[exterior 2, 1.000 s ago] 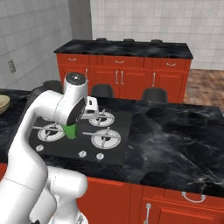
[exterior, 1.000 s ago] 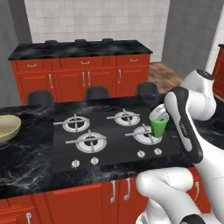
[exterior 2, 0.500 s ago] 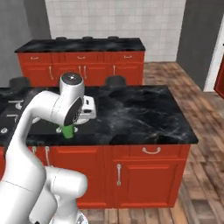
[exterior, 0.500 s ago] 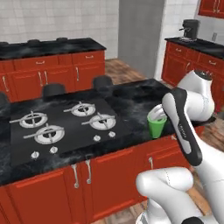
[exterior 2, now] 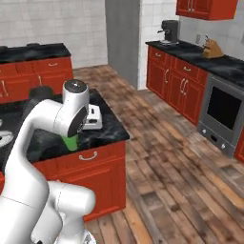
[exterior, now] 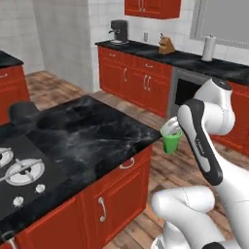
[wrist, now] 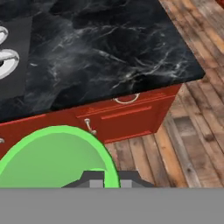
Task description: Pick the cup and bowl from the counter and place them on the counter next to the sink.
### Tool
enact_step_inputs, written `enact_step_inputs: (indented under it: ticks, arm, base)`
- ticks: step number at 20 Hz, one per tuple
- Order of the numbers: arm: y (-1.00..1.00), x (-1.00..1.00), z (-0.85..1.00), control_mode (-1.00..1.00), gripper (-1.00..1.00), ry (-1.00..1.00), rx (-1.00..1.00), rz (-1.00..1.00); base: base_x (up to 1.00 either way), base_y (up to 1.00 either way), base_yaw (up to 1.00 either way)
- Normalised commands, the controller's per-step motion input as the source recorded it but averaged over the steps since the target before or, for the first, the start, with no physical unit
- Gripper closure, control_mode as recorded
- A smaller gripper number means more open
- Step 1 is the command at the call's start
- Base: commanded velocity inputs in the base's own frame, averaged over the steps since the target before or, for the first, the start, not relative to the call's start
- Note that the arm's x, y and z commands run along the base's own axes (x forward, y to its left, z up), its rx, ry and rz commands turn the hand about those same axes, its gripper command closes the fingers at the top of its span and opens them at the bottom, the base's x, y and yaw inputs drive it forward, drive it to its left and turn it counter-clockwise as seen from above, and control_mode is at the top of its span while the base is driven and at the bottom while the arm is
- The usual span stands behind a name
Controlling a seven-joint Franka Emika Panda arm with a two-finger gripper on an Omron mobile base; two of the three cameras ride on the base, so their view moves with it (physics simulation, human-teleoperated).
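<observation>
Transit step: green cup (exterior: 171,140) carried past the island counter (exterior: 87,136) corner.
Gripper (wrist: 105,178) is clamped on the cup rim; keep the cup upright and level while the base turns, since no sink is visible.

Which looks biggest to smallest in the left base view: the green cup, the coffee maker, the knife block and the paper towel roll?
1. Green cup, held in the shut gripper, but nearest the camera, so unsure.
2. Coffee maker.
3. Paper towel roll and knife block look about alike; both stand far back.
</observation>
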Motion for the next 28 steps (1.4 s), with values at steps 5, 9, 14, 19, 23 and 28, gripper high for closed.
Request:
enact_step_inputs:
  ticks: [5,9,14,19,23,28]
  arm:
    - [0.00,0.00,0.00,1.00,1.00,0.00,0.00,0.00]
    - [0.00,0.00,0.00,1.00,1.00,0.00,0.00,0.00]
    - [0.00,0.00,0.00,1.00,1.00,0.00,0.00,0.00]
    - [0.00,0.00,0.00,1.00,1.00,0.00,0.00,0.00]
    - [0.00,0.00,0.00,1.00,1.00,0.00,0.00,0.00]
    - [0.00,0.00,0.00,1.00,1.00,0.00,0.00,0.00]
  base:
    - [0.00,-0.72,-0.66]
    - [0.00,-0.52,-0.66]
    - [0.32,-0.46,-0.65]
    - [0.91,-0.49,-0.34]
    - [1.00,-0.56,-0.15]
    - [0.99,-0.80,-0.34]
